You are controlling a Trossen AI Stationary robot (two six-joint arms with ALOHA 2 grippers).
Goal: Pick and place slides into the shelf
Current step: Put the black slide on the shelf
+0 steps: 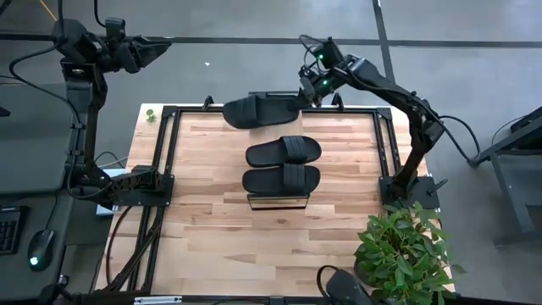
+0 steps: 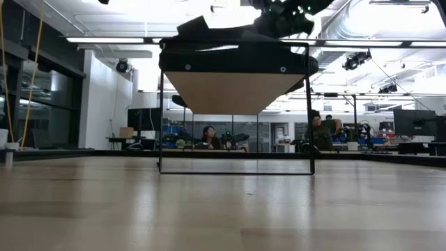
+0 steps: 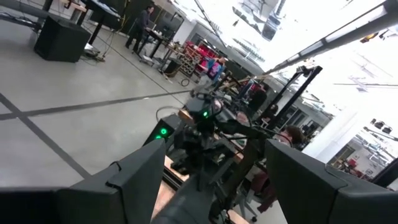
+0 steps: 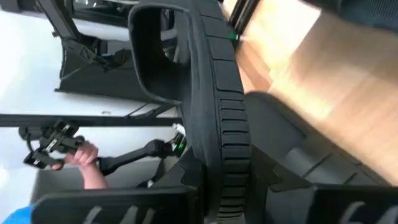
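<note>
In right wrist view: fingers clamping slide.

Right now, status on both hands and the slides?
Right hand shut on third slide, high at the table's far edge. Left hand open, parked far left, off the table. Two slides on shelf. Nothing blocking.

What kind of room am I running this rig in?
Most likely an open robotics lab or workshop: a wooden table on a bare concrete floor, people seated at distant workbenches, and exposed ceiling ducts with strip lights. A potted plant sits at the table's corner.
</note>
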